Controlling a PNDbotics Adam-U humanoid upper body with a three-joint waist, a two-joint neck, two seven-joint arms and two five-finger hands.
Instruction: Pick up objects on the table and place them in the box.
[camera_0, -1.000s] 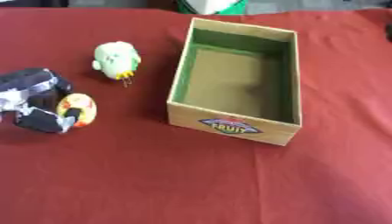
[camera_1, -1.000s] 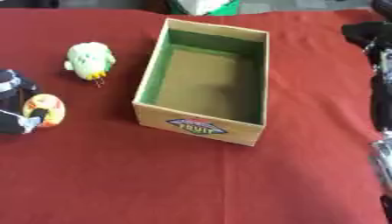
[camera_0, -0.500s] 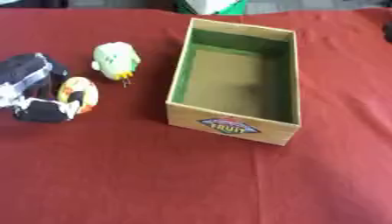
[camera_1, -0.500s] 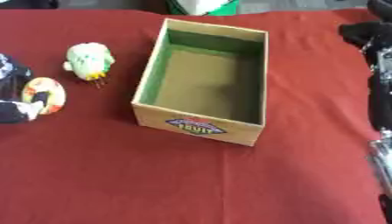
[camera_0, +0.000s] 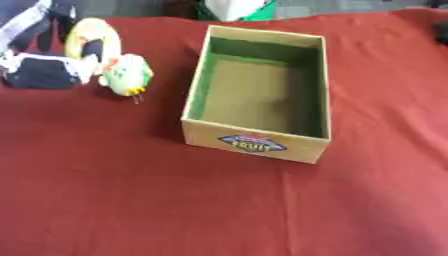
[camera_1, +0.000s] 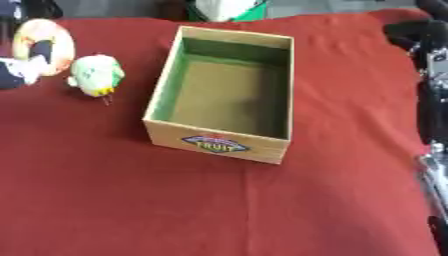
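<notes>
While the left robot hand (camera_0: 44, 67) shows only partly leftward, right-eye view crops it more.

Matt red cloth (camera_0: 131, 200) is covering the table; the cardboard-like box (camera_0: 262, 145) is showing a green-lined, dull interior and a printed label (camera_0: 251, 141).

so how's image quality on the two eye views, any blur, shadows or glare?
Left eye view: soft all over, most smeared at the left hand holding the round yellow-and-orange object; box label barely legible. Right eye view: about as soft, with the black arm along its right edge blurred. Both: even light, no glare, faint shadow inside the box and beside the pale green toy.
</notes>
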